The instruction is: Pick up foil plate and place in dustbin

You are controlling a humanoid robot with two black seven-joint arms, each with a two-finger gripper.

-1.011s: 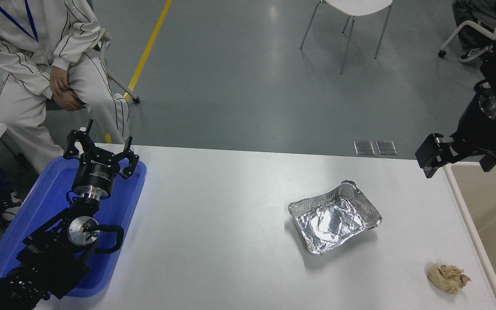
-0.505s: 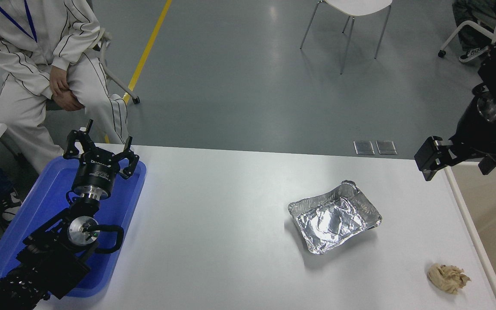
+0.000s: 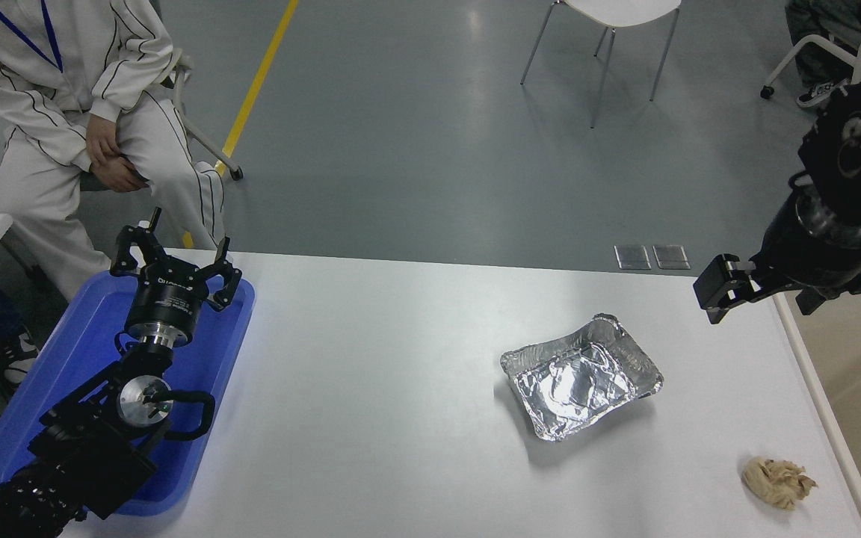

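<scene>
The foil plate (image 3: 582,377) lies on the white table (image 3: 400,388), right of centre, open side up and crinkled. The dustbin (image 3: 813,381) stands at the table's right edge, only its off-white rim and beige inner wall in view. My right gripper (image 3: 718,288) hangs in the air above the table's far right corner, just left of the dustbin's rim, up and to the right of the foil plate and apart from it. It holds nothing that I can see. My left gripper (image 3: 174,261) is parked open over the blue tray at the lower left.
A flat blue tray (image 3: 79,351) lies under the left arm. A crumpled beige paper wad (image 3: 778,482) lies at the front right, near the dustbin. A person in white sits at the far left (image 3: 64,97). Chairs stand on the floor beyond the table.
My right arm has come down a little over the table's far right corner. The foil plate, the paper wad and the left arm have not moved.
</scene>
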